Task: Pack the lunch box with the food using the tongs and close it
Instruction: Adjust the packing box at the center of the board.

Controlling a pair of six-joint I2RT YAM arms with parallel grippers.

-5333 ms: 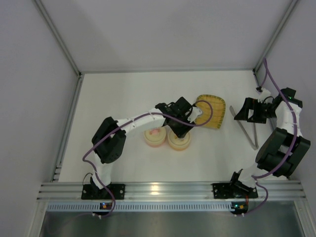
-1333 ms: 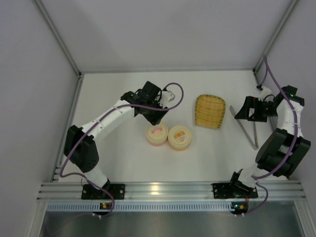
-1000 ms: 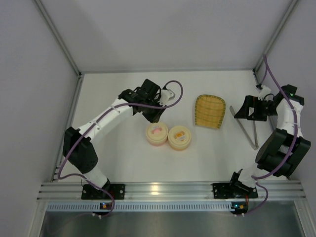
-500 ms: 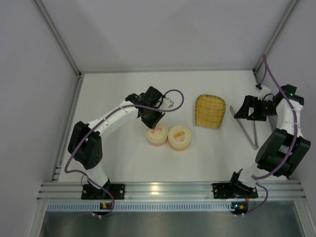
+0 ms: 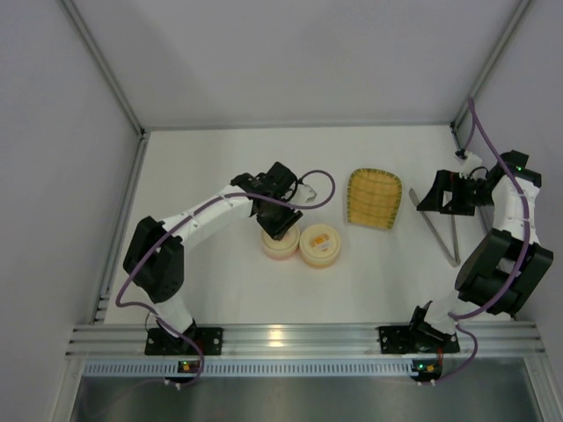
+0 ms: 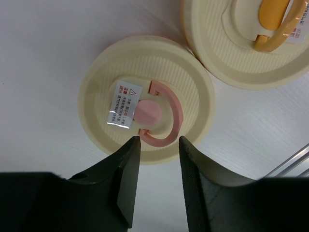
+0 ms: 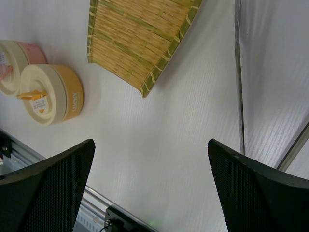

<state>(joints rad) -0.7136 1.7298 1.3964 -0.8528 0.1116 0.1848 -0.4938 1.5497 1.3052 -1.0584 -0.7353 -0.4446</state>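
**Left hand poised over the pink lid**

My left hand [image 6: 158, 141] hangs partly open over the pink-handled lid [image 6: 145, 99], gripping nothing, the ring handle showing between its fingertips; the orange-handled lid [image 6: 251, 38] sits just beside it; the bamboo tray [image 5: 374, 198] lies farther right; my right hand [image 5: 437, 199] gapes wide, empty, above the tongs [image 5: 437, 239] near the tabletop's right edge.

Mid-table you have the left container [image 5: 276, 249] and the right container [image 5: 319, 245] touching side by side. The woven tray [image 5: 374, 198] lies at their two o'clock, and the tongs [image 5: 444, 237] at the tray's three o'clock.
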